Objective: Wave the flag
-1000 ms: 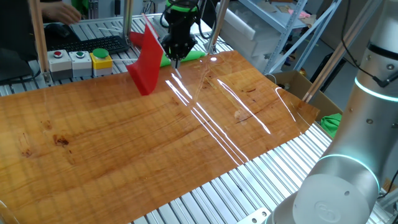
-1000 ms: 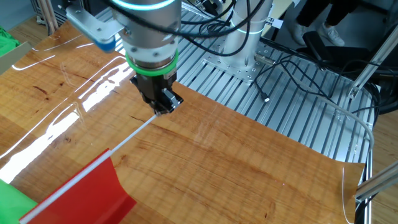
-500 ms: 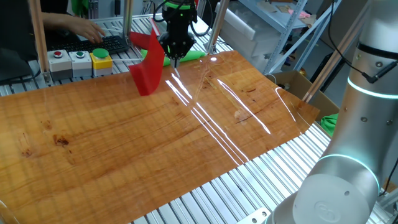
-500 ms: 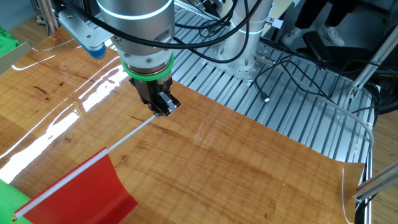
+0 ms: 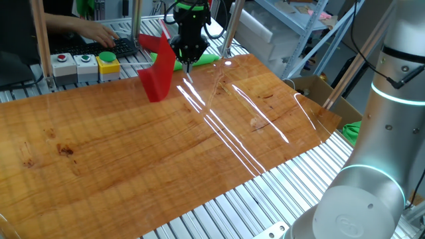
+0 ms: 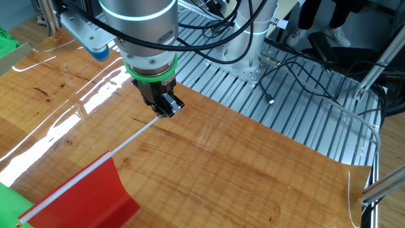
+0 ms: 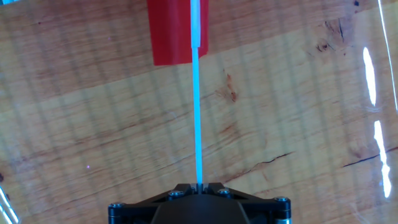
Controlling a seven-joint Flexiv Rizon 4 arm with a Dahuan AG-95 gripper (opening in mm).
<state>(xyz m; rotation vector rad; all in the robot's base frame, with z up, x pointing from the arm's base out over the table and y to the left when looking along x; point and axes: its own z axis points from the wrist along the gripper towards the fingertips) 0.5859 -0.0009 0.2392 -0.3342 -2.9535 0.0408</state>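
The flag is a red cloth pennant [image 5: 158, 70] on a thin white stick [image 6: 130, 138]. My gripper [image 6: 166, 111] is shut on the lower end of the stick and holds the flag in the air above the far part of the wooden table [image 5: 166, 153]. In the hand view the stick [image 7: 198, 112] runs straight up from my gripper [image 7: 199, 185] to the red cloth [image 7: 175, 31]. In the other fixed view the cloth [image 6: 88, 199] hangs at the lower left.
A green cloth [image 5: 199, 60] lies at the table's far edge behind the gripper. A button box [image 5: 86, 65] and a keyboard [image 5: 106, 46] with a person's hand stand beyond the far edge. A second arm's grey base [image 5: 372, 186] is at the right. Cables [image 6: 297, 69] lie on the slatted frame.
The gripper shifted slightly and the flag swung a little between one second ago and half a second ago. Since then it has held nearly still.
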